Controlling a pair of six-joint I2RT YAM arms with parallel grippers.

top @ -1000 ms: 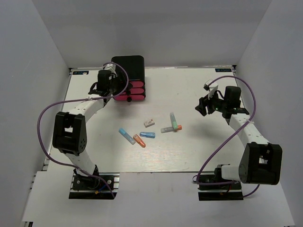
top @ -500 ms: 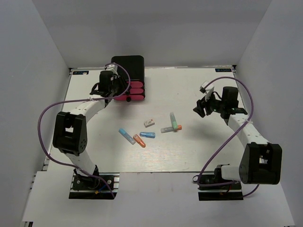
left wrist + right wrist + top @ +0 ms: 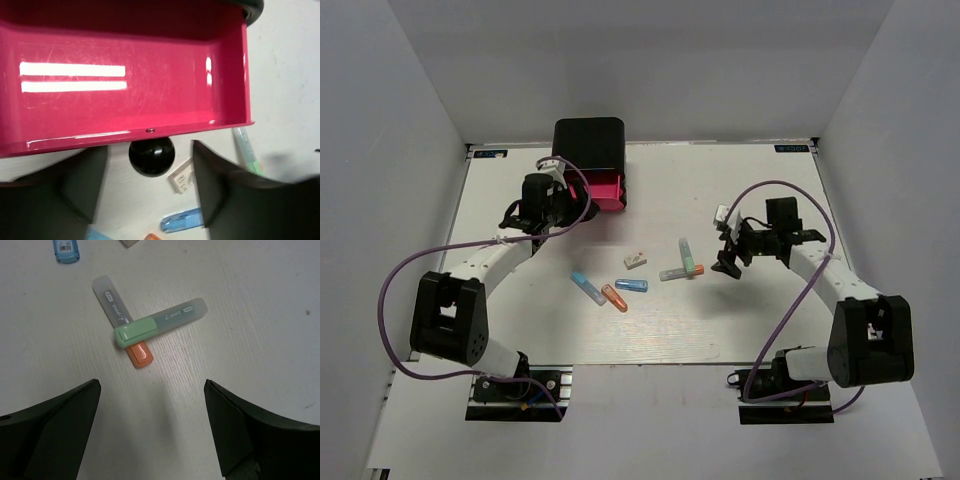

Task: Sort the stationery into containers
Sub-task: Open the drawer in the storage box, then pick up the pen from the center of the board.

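- The stationery lies loose on the counter [image 3: 770, 320], in front of the cabinet [image 3: 590, 140] and apart from it. None is in a drawer yet.
- The white block [image 3: 636, 260] lies nearest the cabinet. Beyond it are the light-blue piece [image 3: 583, 287], the orange piece [image 3: 614, 297] and the blue piece [image 3: 631, 285].
- Farthest from the cabinet, the green-capped piece [image 3: 135, 332] lies crossed over the orange-capped piece [image 3: 139, 354], the two touching.
- One pink drawer [image 3: 125, 85] now stands pulled out of the cabinet, where a second ago all three fronts were flush. Its inside shows bare. I cannot tell which of the three it is.
- The left pincer [image 3: 149, 150] sits at the cabinet's front, its jaws apart on either side of the black knob [image 3: 151, 159] and not clamped on it. It looks to have just let go after the pull.
- The right pincer [image 3: 151, 387] has swung in from the side away from the cabinet. It now hangs just short of the crossed pair with its jaws spread wide and nothing held.
- As I read it, a container is now ready, and the first pick is being lined up on the crossed pair.
- Because those two pieces overlap, closing on one may drag the other along.
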